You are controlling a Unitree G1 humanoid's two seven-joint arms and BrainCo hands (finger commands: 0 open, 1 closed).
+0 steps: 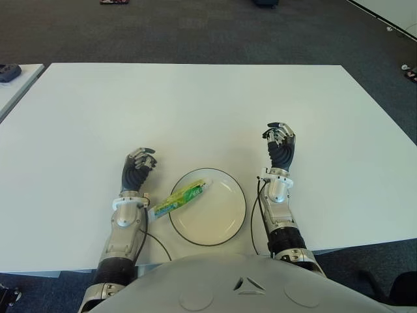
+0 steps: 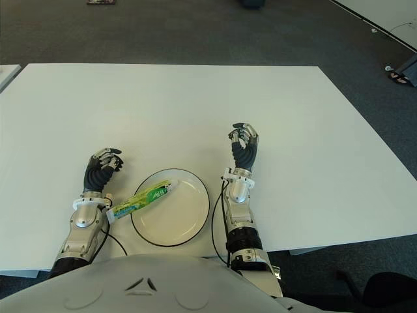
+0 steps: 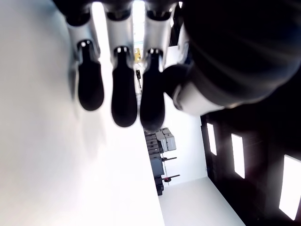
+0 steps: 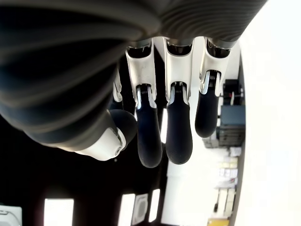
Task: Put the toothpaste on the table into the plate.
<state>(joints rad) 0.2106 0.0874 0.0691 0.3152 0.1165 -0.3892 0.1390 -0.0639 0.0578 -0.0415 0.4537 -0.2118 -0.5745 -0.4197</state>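
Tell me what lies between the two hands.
In the left eye view, the plate lies between the left hand and right hand, with the toothpaste slanting across its left rim, the tail end overhanging toward the left wrist.

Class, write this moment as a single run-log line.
toothpaste: across plate rim, tail end outside | left hand: empty, beside plate | right hand: empty, right of plate

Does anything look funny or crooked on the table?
Yes. The toothpaste lies slanted across the plate's left rim, cap end inside, tail end sticking out toward the left hand. The right hand shows right of the plate; neither holds anything.
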